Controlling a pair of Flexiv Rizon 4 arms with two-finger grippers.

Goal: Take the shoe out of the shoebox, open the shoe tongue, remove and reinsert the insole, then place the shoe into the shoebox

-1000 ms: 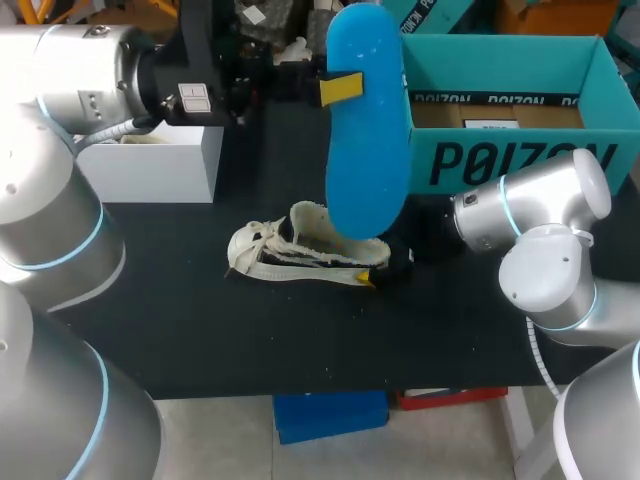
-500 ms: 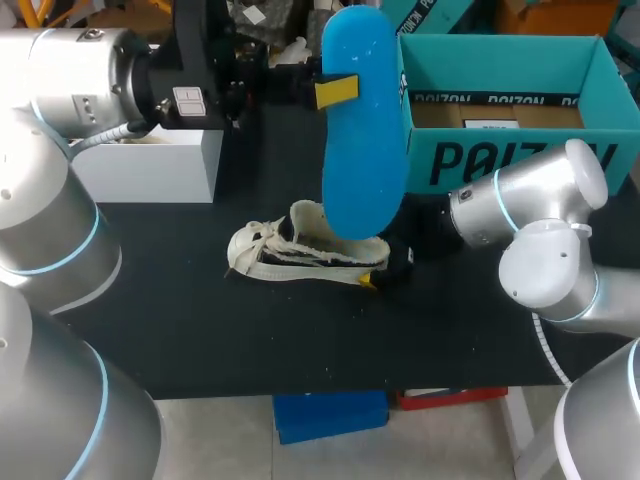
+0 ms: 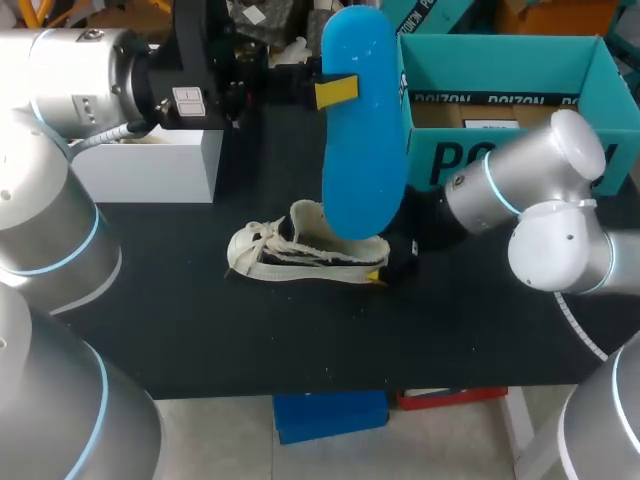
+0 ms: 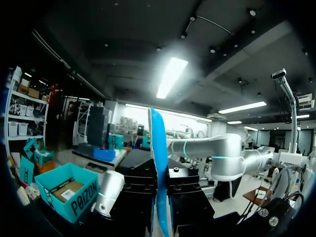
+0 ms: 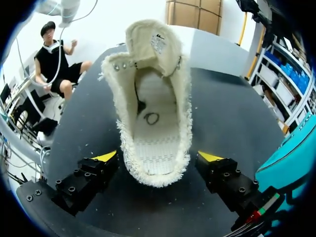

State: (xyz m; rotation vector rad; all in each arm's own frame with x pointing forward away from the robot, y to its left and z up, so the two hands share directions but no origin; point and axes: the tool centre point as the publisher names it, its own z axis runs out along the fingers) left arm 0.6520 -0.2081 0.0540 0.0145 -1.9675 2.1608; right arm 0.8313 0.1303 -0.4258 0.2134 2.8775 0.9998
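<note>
Two claws shared the job. The left claw (image 3: 338, 90) gripped the blue insole (image 3: 362, 150) upright over the shoe (image 3: 300, 250), which lay near the middle of the desk (image 3: 250, 330). The right claw (image 5: 158, 158) stood open astride the heel. The shoebox (image 3: 520, 160) sat at the far right corner. With the heel unclamped, the shoe would likely skid when the insole pushed in. The insole could also buckle against the collar.

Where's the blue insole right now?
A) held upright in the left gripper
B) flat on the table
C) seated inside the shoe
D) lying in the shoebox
A: the blue insole stands upright, clamped in the left gripper above the shoe. The left wrist view shows it edge-on between that gripper's fingers.
</note>
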